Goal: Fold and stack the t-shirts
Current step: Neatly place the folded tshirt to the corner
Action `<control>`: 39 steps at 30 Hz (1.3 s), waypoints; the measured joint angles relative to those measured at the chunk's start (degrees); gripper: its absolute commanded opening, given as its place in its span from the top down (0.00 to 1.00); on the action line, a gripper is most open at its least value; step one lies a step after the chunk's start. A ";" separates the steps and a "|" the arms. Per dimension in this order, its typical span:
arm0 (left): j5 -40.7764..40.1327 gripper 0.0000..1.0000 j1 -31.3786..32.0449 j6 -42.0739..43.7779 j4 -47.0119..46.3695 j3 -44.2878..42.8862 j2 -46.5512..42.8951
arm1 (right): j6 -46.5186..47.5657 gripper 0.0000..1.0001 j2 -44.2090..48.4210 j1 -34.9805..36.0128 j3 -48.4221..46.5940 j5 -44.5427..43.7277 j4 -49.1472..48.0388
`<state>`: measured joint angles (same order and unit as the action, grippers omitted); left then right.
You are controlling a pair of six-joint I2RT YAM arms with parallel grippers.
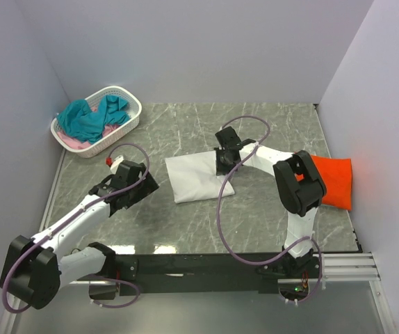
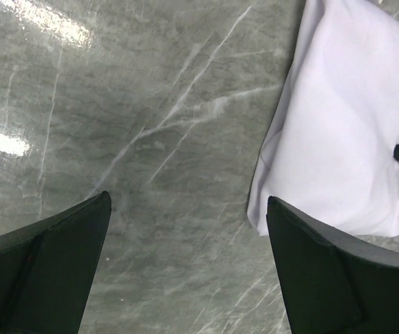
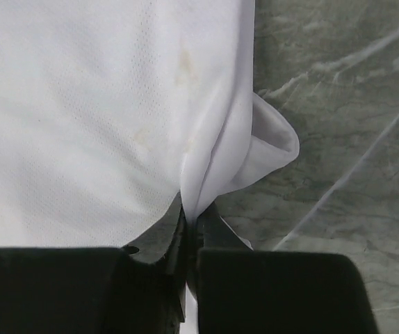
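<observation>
White t-shirt (image 1: 194,179) lay folded at centre frame on the desk (image 1: 269,118). Right pincer (image 3: 190,221) was clenched on its right edge. Left pincer (image 2: 188,202) stood released, left of the shirt.

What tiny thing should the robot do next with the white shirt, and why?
Probably lift the right gripper a little: it is shut on the white t-shirt, pinching a fold at its edge, while the left gripper hangs open over the table.
</observation>
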<state>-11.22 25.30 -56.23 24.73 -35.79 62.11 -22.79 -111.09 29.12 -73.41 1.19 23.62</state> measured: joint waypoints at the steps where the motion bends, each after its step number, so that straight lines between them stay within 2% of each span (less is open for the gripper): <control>1: -0.02 0.01 0.00 0.00 0.02 0.00 -0.33 | 0.02 1.00 0.42 0.00 0.44 0.07 -0.42; 6: -0.13 0.01 -0.17 0.00 0.13 0.20 -1.49 | 1.49 1.00 4.48 0.00 4.28 -3.13 0.57; 13: -0.20 0.01 -0.61 0.22 0.15 0.22 -1.49 | 5.97 1.00 14.29 -0.81 9.53 -14.16 4.76; 22: -0.17 0.01 -1.18 1.66 -0.04 0.22 0.44 | 12.09 1.00 26.03 -8.66 15.61 -30.25 8.17; 30: 0.04 0.01 -1.88 3.02 -0.13 -1.03 3.21 | 19.50 1.00 32.37 -11.37 15.78 -43.63 8.98; 39: 0.52 0.01 -2.62 4.28 -0.57 -2.62 4.33 | 23.52 1.00 32.65 -20.17 11.87 -51.21 11.39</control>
<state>-10.70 22.68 -51.94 24.16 -38.41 66.43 0.73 -78.43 8.95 -61.54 -50.02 35.00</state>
